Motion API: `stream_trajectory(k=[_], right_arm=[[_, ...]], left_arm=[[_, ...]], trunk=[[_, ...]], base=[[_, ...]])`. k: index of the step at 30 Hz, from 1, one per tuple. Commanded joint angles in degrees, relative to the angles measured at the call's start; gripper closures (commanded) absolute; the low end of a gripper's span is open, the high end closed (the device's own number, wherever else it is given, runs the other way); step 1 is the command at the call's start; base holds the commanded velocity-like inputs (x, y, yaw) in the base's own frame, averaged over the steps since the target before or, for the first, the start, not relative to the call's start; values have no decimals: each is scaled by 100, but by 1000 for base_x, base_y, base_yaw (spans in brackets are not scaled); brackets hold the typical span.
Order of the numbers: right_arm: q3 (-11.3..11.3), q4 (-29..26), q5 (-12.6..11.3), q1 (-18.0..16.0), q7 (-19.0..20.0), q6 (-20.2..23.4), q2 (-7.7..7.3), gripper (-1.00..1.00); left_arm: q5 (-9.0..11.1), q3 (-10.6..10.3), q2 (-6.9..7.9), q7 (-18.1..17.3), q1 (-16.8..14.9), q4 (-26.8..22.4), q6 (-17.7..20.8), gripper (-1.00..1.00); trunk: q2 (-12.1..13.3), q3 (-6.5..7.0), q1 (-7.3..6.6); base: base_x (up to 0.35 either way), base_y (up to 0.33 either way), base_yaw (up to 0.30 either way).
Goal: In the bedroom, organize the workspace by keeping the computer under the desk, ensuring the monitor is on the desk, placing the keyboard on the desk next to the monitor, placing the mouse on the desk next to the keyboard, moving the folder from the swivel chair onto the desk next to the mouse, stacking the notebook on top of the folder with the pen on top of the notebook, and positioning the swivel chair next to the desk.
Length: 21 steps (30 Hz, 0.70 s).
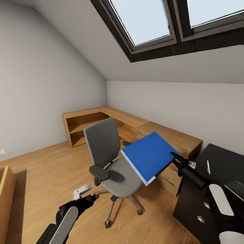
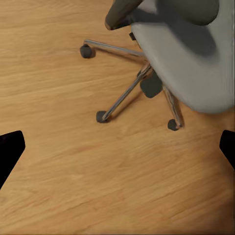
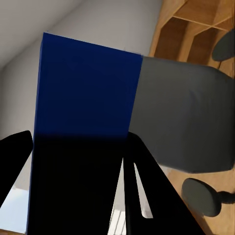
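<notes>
One folder [image 1: 150, 156] – clamped in right gripper [image 1: 175, 156] jaws | left gripper [image 1: 82, 193] jaws spread, empty

Bright blue folder [image 1: 150, 156] tilted in mid-air beside grey swivel chair [image 1: 110, 159]; glossy black desk [image 1: 222, 162] nearby.

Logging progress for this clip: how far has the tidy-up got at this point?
Done: the blue folder is off the swivel chair, whose seat is bare. In hand: the right gripper holds the folder by its edge, tilted in the air between chair and black desk. The left gripper hangs open over the floor. Left: setting the folder down on the desk, stacking, then moving the chair in.
</notes>
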Motion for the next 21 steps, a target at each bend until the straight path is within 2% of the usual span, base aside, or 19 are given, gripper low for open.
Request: stream_trajectory(k=[1,6,20,21], right_arm=[[-12,2,17,-6,22,31,1,100],[-70,0,12,-4,11,35,-73,100],[-106,1,11,-4,5,40,-66,100],[-160,0,11,-4,-3,40,-69,100]], left_arm=[[51,-14,4,59,-4,-8,-3,-100],[81,-31,14,51,-2,129,-130,-100],[59,-23,23,47,-1,328,-148,-100],[61,-23,23,47,-3,329,-149,-100]], trunk=[[38,12,-23],[238,102,-132],[800,344,-440],[840,355,-462]], base=[[0,0,-264],[0,0,-186],[0,0,-5],[0,0,0]])
